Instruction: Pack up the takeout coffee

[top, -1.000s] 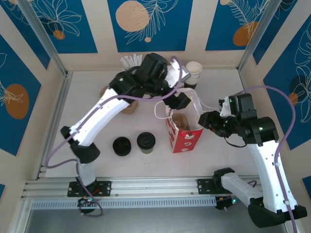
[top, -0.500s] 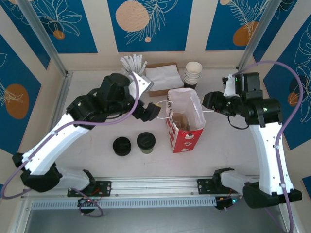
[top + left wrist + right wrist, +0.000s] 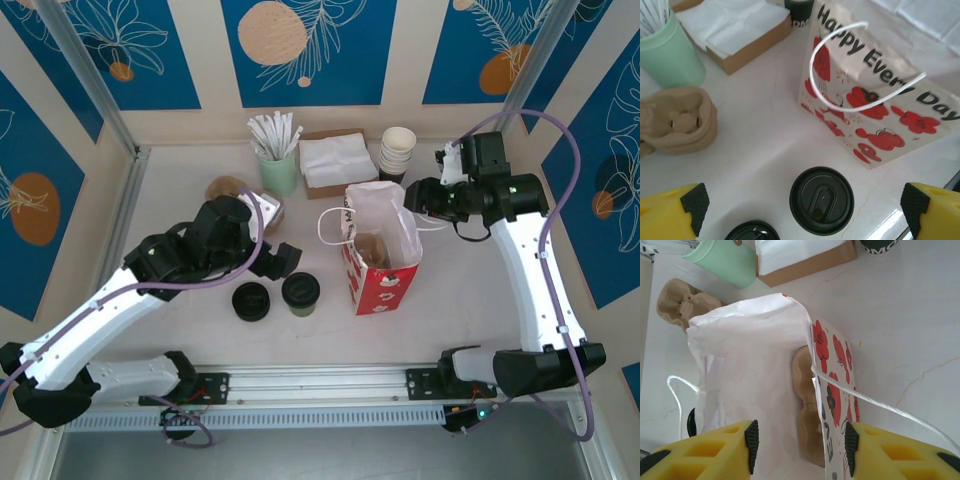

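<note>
Top external view: coffee on worktop, outside bag

Left gripper [image 3: 283,258] is spread wide and empty, hovering just behind the coffee [image 3: 300,291]. The coffee stands upright, lidded, near the middle of the worktop's [image 3: 460,310] near edge. A loose lid [image 3: 251,300] lies just left of it and the bag [image 3: 381,272] stands to its right. Right gripper [image 3: 420,196] is half spread, pinching nothing, over the bag's far right rim.

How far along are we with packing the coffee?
Done: the bag stands open, with a carrier already inside. In hand: nothing. The open left claw hangs above the lidded coffee, which sits on the table beside the bag. The right claw hovers at the bag's rim. Left: grasp the coffee and lower it in.
</note>
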Action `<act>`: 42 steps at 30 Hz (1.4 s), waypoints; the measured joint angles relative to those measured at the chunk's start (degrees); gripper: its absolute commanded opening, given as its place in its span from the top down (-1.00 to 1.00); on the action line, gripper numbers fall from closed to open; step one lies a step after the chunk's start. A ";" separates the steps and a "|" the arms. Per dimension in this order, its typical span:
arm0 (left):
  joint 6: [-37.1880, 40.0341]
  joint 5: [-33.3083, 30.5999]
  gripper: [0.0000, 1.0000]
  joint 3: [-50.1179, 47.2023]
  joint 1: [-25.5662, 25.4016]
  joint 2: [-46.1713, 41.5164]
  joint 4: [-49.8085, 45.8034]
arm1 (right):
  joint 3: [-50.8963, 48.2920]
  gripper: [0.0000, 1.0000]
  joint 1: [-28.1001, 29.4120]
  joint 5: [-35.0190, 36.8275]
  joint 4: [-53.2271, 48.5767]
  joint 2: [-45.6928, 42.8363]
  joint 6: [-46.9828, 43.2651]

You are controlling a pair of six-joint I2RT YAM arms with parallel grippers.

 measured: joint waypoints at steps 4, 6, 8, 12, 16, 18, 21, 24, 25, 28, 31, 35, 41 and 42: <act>-1.92 -0.72 -0.98 -3.08 0.00 -0.90 0.04 | -0.90 -0.03 -0.15 -0.22 1.11 1.42 -1.27; -2.80 -1.14 -0.99 -4.94 0.00 -1.36 0.26 | -1.42 -0.01 -0.15 -0.85 1.55 2.23 -1.77; -3.89 -1.46 -0.98 -6.84 0.00 -1.64 0.55 | -1.92 0.00 -0.13 -1.49 1.97 2.97 -1.99; -6.16 -2.47 -0.99 -10.51 0.00 -1.53 0.57 | -3.30 0.06 -0.13 -2.80 2.78 3.96 -2.29; -7.56 -2.84 -0.98 -13.88 0.00 -1.09 0.76 | -4.00 0.14 0.00 -3.63 3.37 4.68 -2.34; -8.04 -2.97 -0.98 -15.43 0.00 -0.94 1.09 | -4.04 0.17 0.04 -3.93 3.93 5.09 -2.34; -8.24 -3.04 -0.98 -17.03 0.00 -0.63 1.62 | -4.04 0.19 0.33 -3.98 4.59 5.97 -2.34; -8.24 -3.02 -0.99 -17.42 0.00 -0.50 2.58 | -4.04 0.19 0.42 -3.91 5.05 7.43 -2.38; -8.24 -3.02 -0.99 -17.42 0.00 -0.37 2.95 | -3.98 0.19 0.42 -3.87 5.07 8.13 -2.40; -8.22 -3.02 -0.98 -17.42 0.00 0.44 3.63 | -2.34 0.08 0.42 -2.64 3.72 10.08 -2.89; -8.22 -2.99 -0.99 -17.42 0.00 1.11 3.96 | -0.07 -0.05 0.42 -1.14 2.19 10.93 -4.00; -8.20 -2.99 -0.98 -17.42 0.00 1.46 4.20 | 4.70 -0.16 0.42 0.26 -0.50 10.62 -5.33; -8.15 -2.99 -0.98 -17.40 0.00 2.19 4.22 | 7.08 -0.26 0.42 0.44 -0.72 8.11 -7.34; -8.15 -2.99 -0.98 -17.35 0.00 2.29 4.20 | 7.28 -0.25 0.42 0.39 -0.68 8.07 -7.58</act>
